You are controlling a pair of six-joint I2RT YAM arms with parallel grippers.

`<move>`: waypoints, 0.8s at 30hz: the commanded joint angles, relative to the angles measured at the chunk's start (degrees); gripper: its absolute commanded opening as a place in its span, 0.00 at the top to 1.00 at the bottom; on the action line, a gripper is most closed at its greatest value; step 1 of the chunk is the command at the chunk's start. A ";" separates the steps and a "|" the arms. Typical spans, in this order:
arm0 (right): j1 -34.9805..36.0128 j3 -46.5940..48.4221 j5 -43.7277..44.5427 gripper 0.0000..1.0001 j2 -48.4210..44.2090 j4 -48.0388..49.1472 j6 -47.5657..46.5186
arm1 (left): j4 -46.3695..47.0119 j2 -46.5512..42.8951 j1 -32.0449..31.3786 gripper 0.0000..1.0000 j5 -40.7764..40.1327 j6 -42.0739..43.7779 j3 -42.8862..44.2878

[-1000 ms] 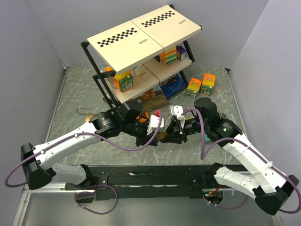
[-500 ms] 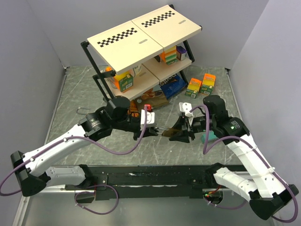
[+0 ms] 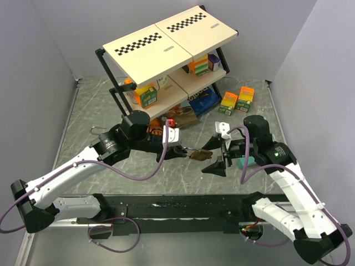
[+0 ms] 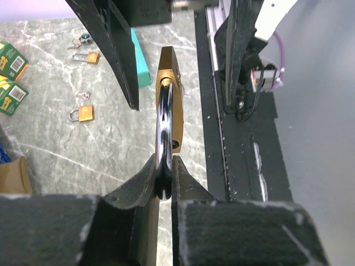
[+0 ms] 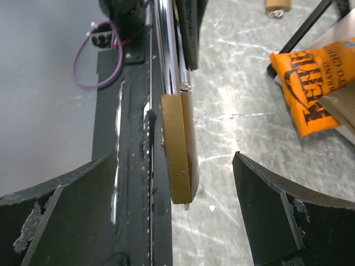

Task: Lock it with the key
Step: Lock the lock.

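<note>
Brass padlock (image 3: 196,154): we see it held clear of the table near the middle of the top view, between the two grippers, its body gold and its shackle (image 4: 164,122) chrome.
Left gripper (image 4: 165,172): narrow, pinched on the shackle; the lock body sticks out beyond the fingertips, edge-on in the left wrist view.
Right gripper (image 3: 215,156): spread wide, one finger on each side of the lock body, and we see no contact with it.
Right fingers (image 5: 72,199): at the lower left and lower right of the right wrist view, with the lock body hanging in the gap between them.
Table (image 3: 89,111): grey marbled surface.
Small padlocks (image 4: 83,113): two lying on the table at the left of the left wrist view.
Teal block (image 3: 247,162): on the table, just beside the right gripper.
Shelf rack (image 3: 166,44): upper middle of the top view, with boxes on its lower shelves.
Orange bag (image 5: 310,83): upper right of the right wrist view.
</note>
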 commanded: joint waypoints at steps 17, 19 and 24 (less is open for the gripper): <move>0.84 -2.82 -6.45 0.37 0.14 23.20 13.37 | 22.28 -1.62 2.90 0.99 8.27 -19.48 1.86; 1.19 -2.64 -6.54 0.45 0.23 23.11 13.37 | 22.28 -1.71 2.90 0.99 8.18 -19.66 1.60; 1.20 -1.68 -6.81 0.49 0.05 21.88 13.28 | 21.84 -1.80 3.51 0.99 8.18 -18.96 0.46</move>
